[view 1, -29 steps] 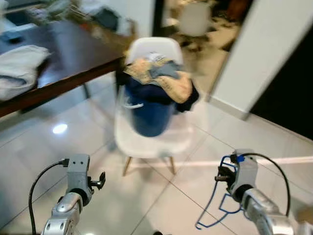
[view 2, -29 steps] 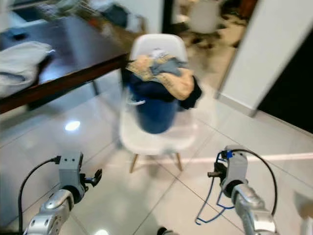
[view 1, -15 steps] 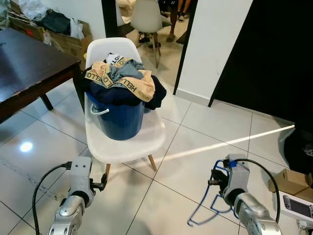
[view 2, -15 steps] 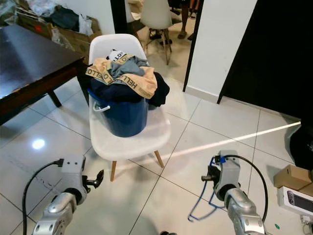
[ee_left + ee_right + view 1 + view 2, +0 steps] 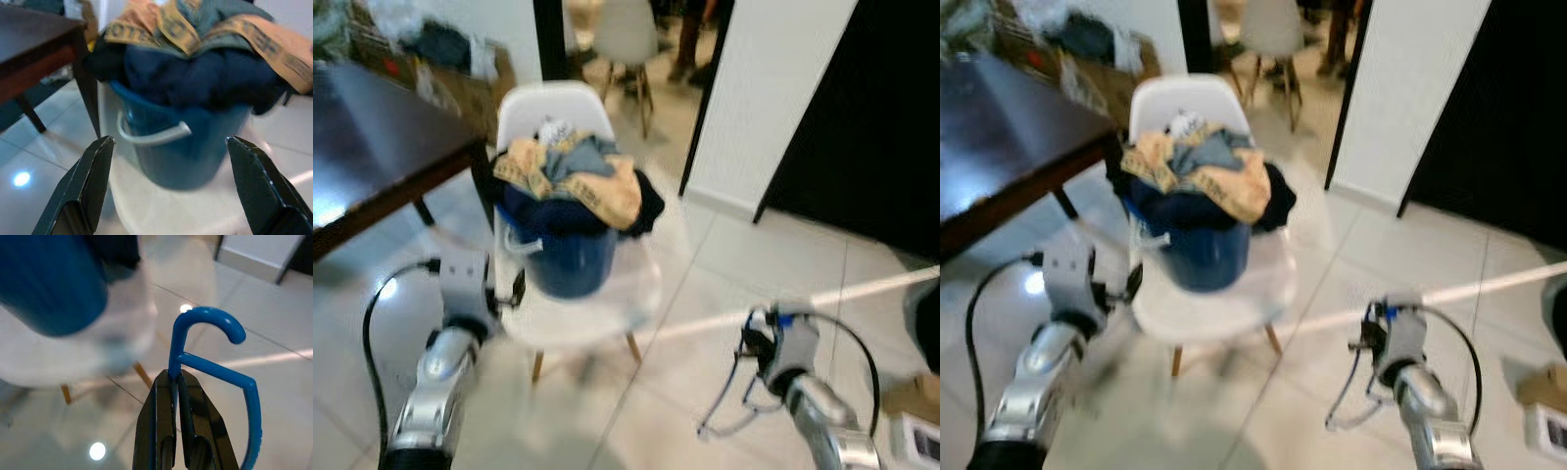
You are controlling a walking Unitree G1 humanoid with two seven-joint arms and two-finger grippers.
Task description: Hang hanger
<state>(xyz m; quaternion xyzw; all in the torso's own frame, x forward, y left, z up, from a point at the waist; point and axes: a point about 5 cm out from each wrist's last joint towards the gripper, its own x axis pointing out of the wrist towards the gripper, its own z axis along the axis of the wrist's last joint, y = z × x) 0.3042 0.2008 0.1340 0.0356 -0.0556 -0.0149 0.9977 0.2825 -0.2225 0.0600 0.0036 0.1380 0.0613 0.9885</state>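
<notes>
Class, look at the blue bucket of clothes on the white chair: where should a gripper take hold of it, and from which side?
Grip the white handle lying against the blue bucket wall, approaching from the left gripper side; heaped clothes cover the rim.

bucket (image 5: pixel 570 257) of clothes (image 5: pixel 576 181) on chair (image 5: pixel 597 304); table (image 5: pixel 372 147) to its left; doorway behind

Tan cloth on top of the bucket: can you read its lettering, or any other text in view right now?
Tan cloth: dark block letters along its band, too blurred to read.
Blue bucket: no label visible.
Blue hanger in the right gripper: no marking visible.
</notes>
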